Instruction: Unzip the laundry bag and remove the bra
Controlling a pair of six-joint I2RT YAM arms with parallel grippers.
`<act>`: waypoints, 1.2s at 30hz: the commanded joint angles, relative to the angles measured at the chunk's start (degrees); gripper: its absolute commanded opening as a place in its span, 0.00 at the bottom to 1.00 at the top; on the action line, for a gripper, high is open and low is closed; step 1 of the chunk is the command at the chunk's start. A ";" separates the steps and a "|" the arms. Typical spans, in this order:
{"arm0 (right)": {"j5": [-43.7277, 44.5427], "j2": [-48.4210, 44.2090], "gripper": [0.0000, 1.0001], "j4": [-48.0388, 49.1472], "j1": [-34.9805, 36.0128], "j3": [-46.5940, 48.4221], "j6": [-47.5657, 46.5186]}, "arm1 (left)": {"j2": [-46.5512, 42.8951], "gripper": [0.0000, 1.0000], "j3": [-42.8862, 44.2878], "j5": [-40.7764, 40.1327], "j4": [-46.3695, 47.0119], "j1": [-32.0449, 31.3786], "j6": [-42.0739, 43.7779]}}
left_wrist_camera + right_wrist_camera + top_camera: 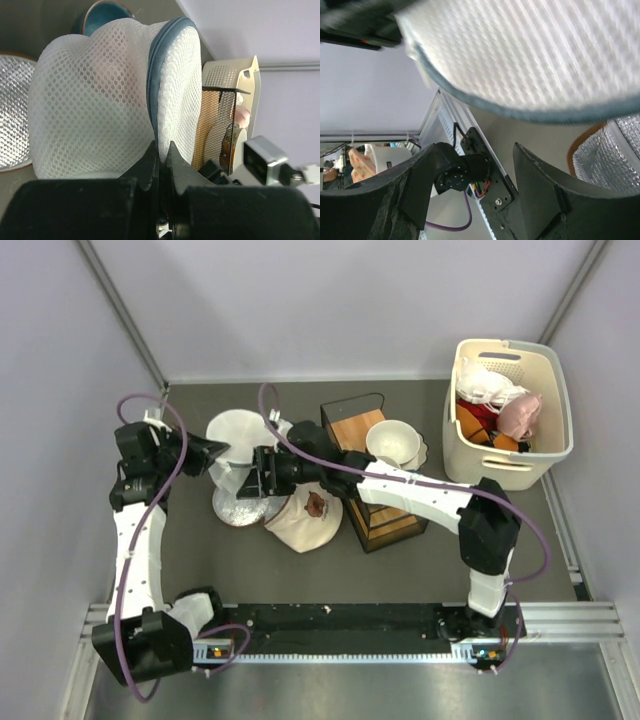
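**Pinching the laundry bag (238,435) by its zip band**

Set toward the far left of the counter (400,560), turned on edge, white mesh bulging toward the left wrist camera. Hard to tell whether resting on the counter or raised off it. Ringed by a blue-grey zip band (152,75). Through the mesh, only a dim pink trace of the bra (102,92).

Clamped at that band by the left gripper (161,150), fingers pressed together on the fabric. Just right of the laundry bag, met by the right gripper (476,150): jaws spread, nothing between them, the bag's rim just beyond the fingertips.

On the near side of the laundry bag, a shiny silver disc (237,508). Near and right of the bag, touching the disc, a cream cloth (305,520) with a brown mark. Further right, a wooden box (375,480) in a black wire frame, then a white bowl (393,443). Farthest right of the bag, well apart, a beige slotted basket (510,465) heaped with garments. Behind the bag in the left wrist view, the rim of a blue bowl (102,12).
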 commanded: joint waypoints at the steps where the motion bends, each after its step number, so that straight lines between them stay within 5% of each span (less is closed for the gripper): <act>1: -1.85 -4.94 0.63 6.08 0.85 -0.46 -0.38 | 0.39 0.00 -0.49 3.33 -2.41 -0.20 2.23; 12: -10.11 1.21 0.64 8.71 -0.03 7.88 5.76 | -0.13 0.00 -0.94 4.21 -1.18 -1.87 3.98; 36: -3.17 1.91 0.63 4.67 -0.12 7.09 3.22 | -0.48 0.00 -1.20 5.36 1.72 -2.40 3.28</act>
